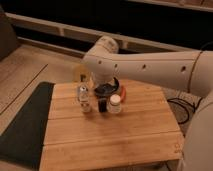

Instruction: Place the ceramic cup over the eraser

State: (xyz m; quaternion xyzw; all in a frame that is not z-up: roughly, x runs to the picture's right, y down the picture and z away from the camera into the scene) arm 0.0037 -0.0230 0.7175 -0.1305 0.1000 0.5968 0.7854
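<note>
Gripper: I see it high over the bowl, right of the jar; its grip I cannot tell.
Cup: upright, just beside the eraser.
Eraser: uncovered, between jar and cup.

Two-finger gripper, above the bowl, right of the clear glass jar with silvery top at the rear left of the slatted wooden table: blurred, partly masked by the white robot arm. Arm cut off by the right edge. Wide dark bowl: rear rim hidden under the arm. Small orange object: largely in view right of the bowl; shape not discernible. Small black rectangular eraser, between the jar and the small white ceramic cup: contact with either not discernible. Dark floor mat: cut off at left and bottom edges.
</note>
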